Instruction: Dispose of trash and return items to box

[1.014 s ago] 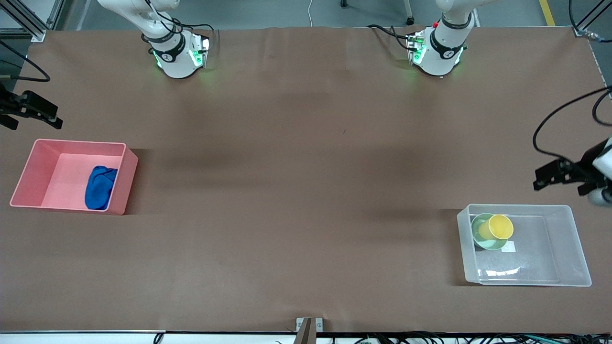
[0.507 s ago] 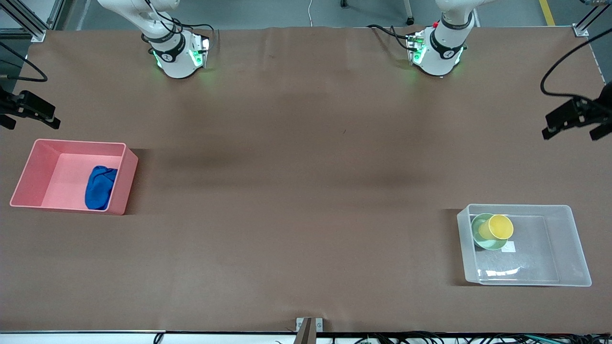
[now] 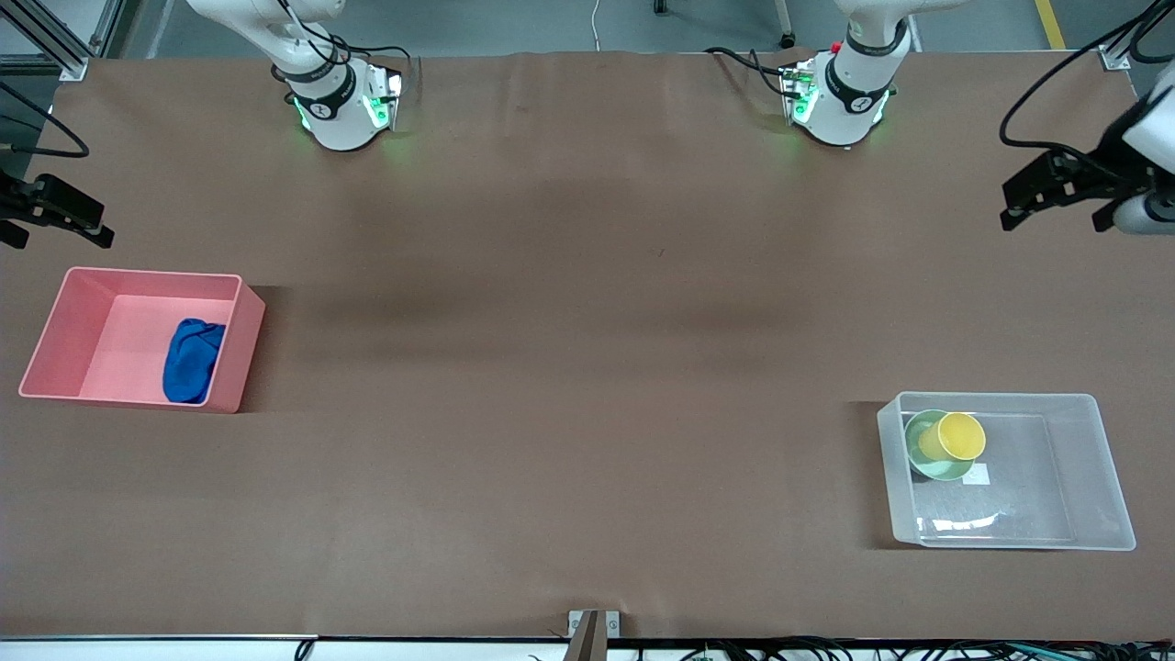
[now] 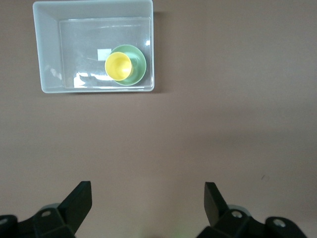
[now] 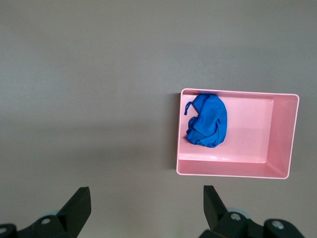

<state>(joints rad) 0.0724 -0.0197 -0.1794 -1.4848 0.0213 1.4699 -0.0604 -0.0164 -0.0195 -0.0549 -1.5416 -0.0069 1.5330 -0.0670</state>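
- The box stands nearest to the front camera, at the left arm's end of the table. It is of clear plastic, with a small white label on its floor.
- The bowl is inside the box, in the corner toward the middle of the table. The cup stands upright in the bowl.
- The bin is a little farther from the camera, at the right arm's end of the table. It is pink.
- The trash, a blue wad, lies inside the bin, against the wall toward the middle of the table.
- The left gripper is up in the air over bare table at the table's edge, well apart from the box. Its wrist view shows both fingers spread wide, with nothing between them, and the box with bowl and cup far below.
- The right gripper hangs over the edge of the table, near the bin but not above it. Its fingers are also spread wide and hold nothing.
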